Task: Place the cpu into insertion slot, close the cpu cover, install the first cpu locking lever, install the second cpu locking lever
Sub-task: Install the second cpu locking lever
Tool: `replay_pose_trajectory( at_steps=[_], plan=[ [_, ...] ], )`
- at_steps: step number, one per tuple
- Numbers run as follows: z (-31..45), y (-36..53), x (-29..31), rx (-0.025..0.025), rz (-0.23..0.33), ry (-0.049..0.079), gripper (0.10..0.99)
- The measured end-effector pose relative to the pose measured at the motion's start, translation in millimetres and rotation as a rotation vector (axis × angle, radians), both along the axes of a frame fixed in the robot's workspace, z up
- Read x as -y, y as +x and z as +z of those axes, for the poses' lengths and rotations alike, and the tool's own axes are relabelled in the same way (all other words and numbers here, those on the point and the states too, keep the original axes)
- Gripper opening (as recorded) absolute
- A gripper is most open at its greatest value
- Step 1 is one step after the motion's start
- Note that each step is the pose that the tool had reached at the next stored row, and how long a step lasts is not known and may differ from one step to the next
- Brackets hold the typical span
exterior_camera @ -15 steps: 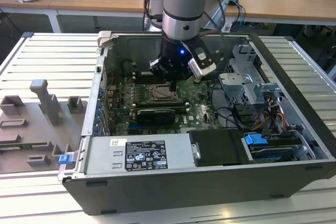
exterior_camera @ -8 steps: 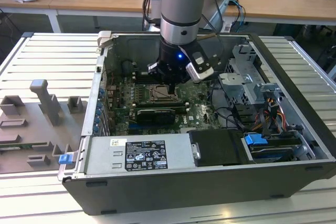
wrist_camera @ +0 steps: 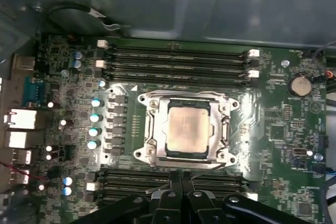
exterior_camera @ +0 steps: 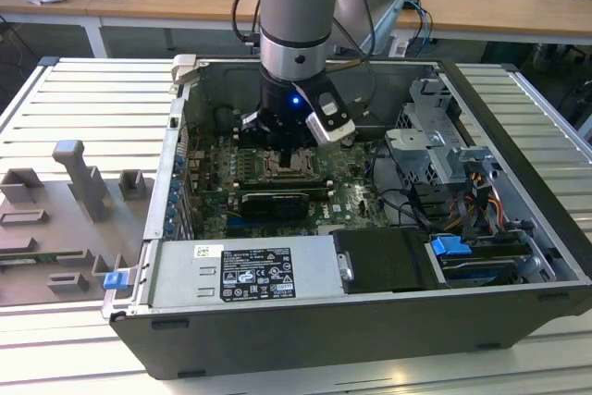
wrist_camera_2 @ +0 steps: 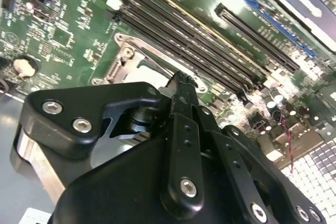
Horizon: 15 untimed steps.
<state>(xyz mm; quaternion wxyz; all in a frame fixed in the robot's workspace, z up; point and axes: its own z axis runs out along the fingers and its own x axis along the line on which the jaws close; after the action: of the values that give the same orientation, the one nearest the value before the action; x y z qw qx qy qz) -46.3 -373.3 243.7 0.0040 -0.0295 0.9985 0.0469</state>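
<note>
In the first wrist view the pale square cpu (wrist_camera: 187,129) lies flat in the insertion slot (wrist_camera: 187,155). The silver cpu cover (wrist_camera: 152,129) lies down around it as a frame. A thin silver lever rod (wrist_camera: 202,167) runs slanted along the socket edge closest to my gripper (wrist_camera: 182,174), whose black fingers stand together just beside that edge, holding nothing. The second wrist view has the gripper (wrist_camera_2: 181,80) tip over the socket, hiding most of the cpu (wrist_camera_2: 149,73) and cover (wrist_camera_2: 123,43). In the exterior view the gripper (exterior_camera: 294,150) hangs low over the socket (exterior_camera: 289,166) inside the case.
Long black memory slots (wrist_camera: 178,59) flank the socket on two sides. A black expansion card (exterior_camera: 277,201), the power supply (exterior_camera: 240,270), a drive cage (exterior_camera: 435,136) and loose cables (exterior_camera: 407,205) crowd the open case. A grey fixture (exterior_camera: 74,191) sits on the exterior view's left.
</note>
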Motion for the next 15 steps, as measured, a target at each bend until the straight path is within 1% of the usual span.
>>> replay_pose_trajectory(
  at_steps=[3,7,8,9,10,11,12,14,15],
  plan=[
    [-4.4,-7.6,0.4,0.0,0.0,0.002,0.106],
    [-12.0,-10.3,0.4,0.0,0.0,0.002,0.106],
    [-13.9,-11.7,1.6,-0.0002,0.001,0.011,0.106],
    [-14.4,-12.3,4.2,0.0,0.001,0.027,0.106],
    [-14.7,-12.6,6.3,0.0,0.001,0.037,0.106],
    [-15.2,-13.1,9.8,0.0,0.001,0.046,0.106],
    [-15.5,-13.4,11.4,-0.0001,0.001,0.049,0.106],
    [-16.4,-17.0,13.5,0.0,0.001,0.06,0.106],
    [-17.1,-19.8,13.8,0.0,0.002,0.068,0.106]
  ],
)
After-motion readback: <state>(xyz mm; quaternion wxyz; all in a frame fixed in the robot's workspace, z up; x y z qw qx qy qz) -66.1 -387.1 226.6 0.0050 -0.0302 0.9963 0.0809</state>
